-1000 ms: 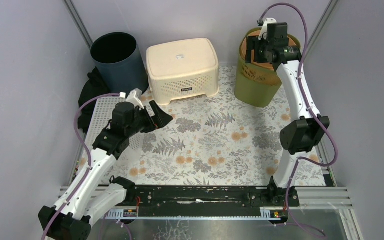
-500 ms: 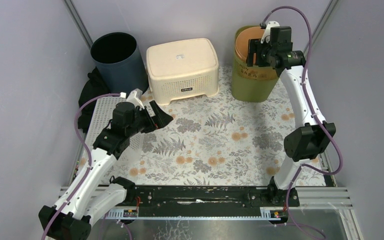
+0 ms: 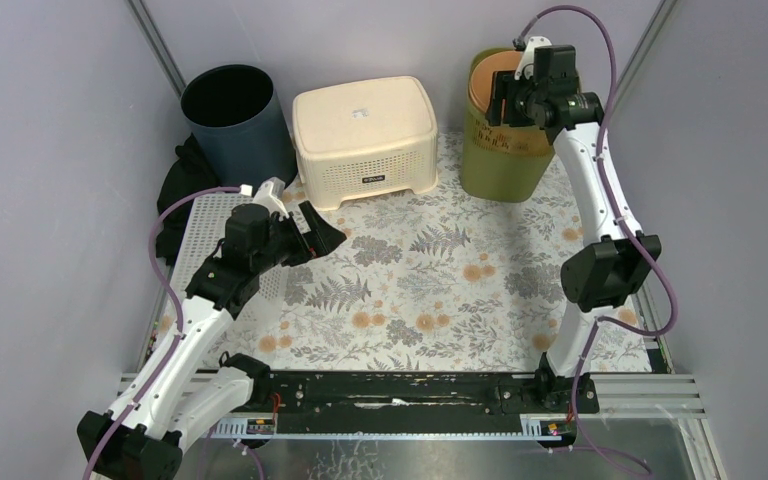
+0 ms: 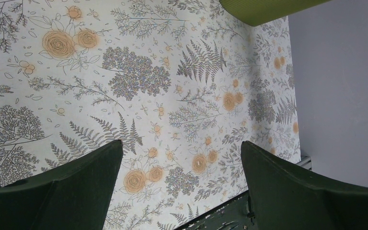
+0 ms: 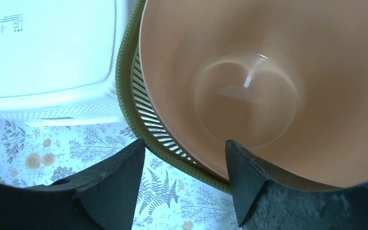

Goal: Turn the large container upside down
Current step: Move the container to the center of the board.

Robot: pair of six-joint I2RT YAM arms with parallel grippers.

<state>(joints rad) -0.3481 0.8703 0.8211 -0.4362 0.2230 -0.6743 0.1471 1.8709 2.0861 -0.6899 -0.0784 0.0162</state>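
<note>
Floral mat (image 3: 430, 290) covers the table. Cream tub (image 3: 360, 120) sits at 12 o'clock, bottom up. Green slatted basket (image 3: 500, 165) stands mouth up at 1 o'clock, with an orange bucket (image 5: 268, 72) nested inside. Dark bin (image 3: 235, 120) at 11. Right gripper (image 5: 184, 148) partly open, astride the basket's near rim; pad contact unclear. Left gripper (image 3: 322, 230) at 9, spread wide, empty.

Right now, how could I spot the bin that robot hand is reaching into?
Look along the far edge of the flowery table mat. In the right corner stands the round olive-green slatted plastic basket. Unlike its neighbours, it has an orange liner inside.
</note>
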